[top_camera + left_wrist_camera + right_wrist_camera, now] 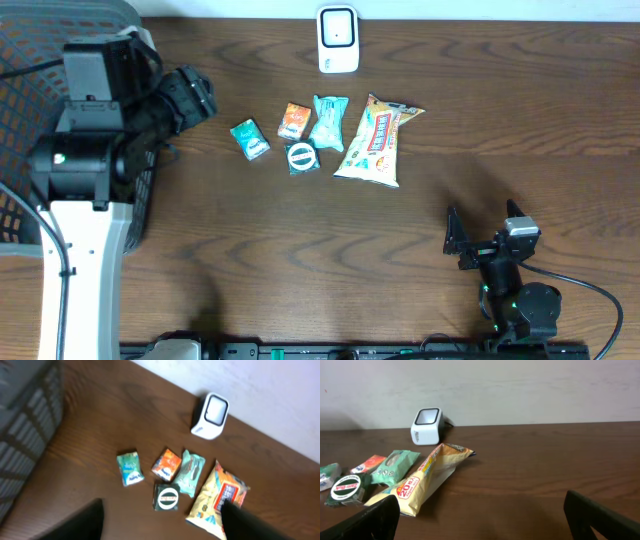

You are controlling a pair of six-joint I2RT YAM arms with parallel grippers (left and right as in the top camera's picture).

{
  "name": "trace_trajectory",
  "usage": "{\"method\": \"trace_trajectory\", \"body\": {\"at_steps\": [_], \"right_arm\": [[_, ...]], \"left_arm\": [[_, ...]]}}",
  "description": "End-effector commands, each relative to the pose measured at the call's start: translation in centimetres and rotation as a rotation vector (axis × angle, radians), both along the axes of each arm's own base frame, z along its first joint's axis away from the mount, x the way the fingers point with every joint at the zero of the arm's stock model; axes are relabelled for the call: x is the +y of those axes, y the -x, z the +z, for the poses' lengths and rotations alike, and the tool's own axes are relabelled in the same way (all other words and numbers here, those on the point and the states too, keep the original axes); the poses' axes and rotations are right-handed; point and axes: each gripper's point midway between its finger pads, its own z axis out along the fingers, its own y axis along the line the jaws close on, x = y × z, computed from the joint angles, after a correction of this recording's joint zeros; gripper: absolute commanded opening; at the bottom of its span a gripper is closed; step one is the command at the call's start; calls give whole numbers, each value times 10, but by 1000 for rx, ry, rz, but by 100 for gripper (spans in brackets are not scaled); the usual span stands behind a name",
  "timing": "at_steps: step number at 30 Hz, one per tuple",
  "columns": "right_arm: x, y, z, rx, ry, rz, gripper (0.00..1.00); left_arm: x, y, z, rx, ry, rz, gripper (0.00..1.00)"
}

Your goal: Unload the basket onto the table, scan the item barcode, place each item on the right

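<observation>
A white barcode scanner (338, 38) (210, 415) (427, 425) stands at the table's far edge. In front of it lie several items: a teal packet (250, 139) (129, 468), an orange packet (294, 121) (166, 464), a pale green packet (328, 122) (190, 472), a dark packet with a round logo (302, 157) (166, 497) (346, 489) and a large yellow snack bag (378, 140) (218, 498) (422, 481). My left gripper (203, 100) (165, 527) hangs open high over the table's left, left of the items, holding nothing. My right gripper (482, 224) (482, 520) is open low at the front right, empty.
A dark mesh basket (28, 60) (25, 425) stands at the left edge, partly under the left arm. Bare wooden tabletop (500, 110) stretches to the right of the snack bag and in front of the items. A pale wall runs behind the scanner.
</observation>
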Motion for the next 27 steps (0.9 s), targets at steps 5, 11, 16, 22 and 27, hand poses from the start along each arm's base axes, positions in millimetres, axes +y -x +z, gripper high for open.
{"method": "trace_trajectory", "body": {"at_steps": [5,11,16,22,27], "right_arm": [[-3,0,-1,-1,16,-11,99],[-3,0,-1,-1,16,-12,99],[-3,0,-1,-1,16,-11,99],[-3,0,-1,-1,16,-11,99],[-3,0,-1,-1,16,-11,99]], "left_arm": [[-57,-27,-57,120,-5,-158,19],[-116,-80,-126,161,-20,-262,8],[-111,-110,-197,232,-137,-197,8],[-118,-109,-267,373,-109,-185,8],[-129,-95,-279,452,-39,-216,8]]}}
